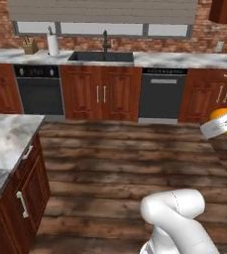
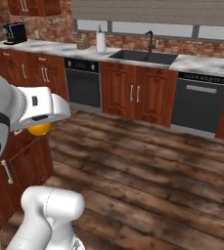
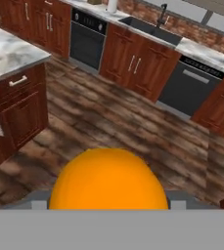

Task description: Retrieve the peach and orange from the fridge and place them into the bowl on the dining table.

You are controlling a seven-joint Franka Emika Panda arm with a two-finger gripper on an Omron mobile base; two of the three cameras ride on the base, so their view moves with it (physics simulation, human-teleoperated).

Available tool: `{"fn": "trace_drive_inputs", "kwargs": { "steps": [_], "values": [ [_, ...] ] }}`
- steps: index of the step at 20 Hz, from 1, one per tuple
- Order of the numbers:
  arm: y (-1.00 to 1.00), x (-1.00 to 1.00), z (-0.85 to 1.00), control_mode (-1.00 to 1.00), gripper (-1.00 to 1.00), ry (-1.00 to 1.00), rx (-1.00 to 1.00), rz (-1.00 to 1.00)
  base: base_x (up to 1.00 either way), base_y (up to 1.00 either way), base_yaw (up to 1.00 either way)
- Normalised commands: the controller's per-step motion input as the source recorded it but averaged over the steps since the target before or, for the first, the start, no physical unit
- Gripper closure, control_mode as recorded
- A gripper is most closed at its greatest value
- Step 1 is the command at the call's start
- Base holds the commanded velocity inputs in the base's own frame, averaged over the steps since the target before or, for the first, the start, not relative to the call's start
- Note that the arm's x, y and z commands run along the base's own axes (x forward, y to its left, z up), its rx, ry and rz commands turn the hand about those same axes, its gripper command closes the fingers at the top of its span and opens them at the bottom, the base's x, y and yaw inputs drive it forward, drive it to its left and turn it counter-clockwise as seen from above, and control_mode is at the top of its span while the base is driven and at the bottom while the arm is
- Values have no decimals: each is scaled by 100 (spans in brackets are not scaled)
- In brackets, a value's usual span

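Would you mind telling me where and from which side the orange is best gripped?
Across its widest middle, one finger on each opposite side. The orange is a smooth ball, so any direction serves; the gripper already holds it that way.

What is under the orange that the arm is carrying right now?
Wooden plank floor lies below the orange, with the dining table off to one side. The floor directly beneath is hidden by the fruit; the jaws holding it are mostly covered too.

You're looking at a home kitchen: a brick wall, a marble counter (image 1: pixel 184 60) with a dark sink (image 1: pixel 101 56) and faucet, reddish wood cabinets, a black oven (image 1: pixel 39 90), a dishwasher (image 1: pixel 161 95) and a plank floor.
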Motion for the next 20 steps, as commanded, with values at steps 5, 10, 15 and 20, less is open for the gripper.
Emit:
{"fn": "trace_drive_inputs", "kwargs": {
  "steps": [5, 10, 15, 20],
  "values": [
    [0, 0, 0, 100, 100, 0, 0, 0, 100, -15, -27],
    [0, 0, 0, 100, 100, 0, 0, 0, 100, 0, -25],
    [0, 0, 0, 100, 100, 0, 0, 0, 100, 8, -12],
    [0, 0, 0, 100, 100, 0, 0, 0, 100, 20, 7]
  ]
}}
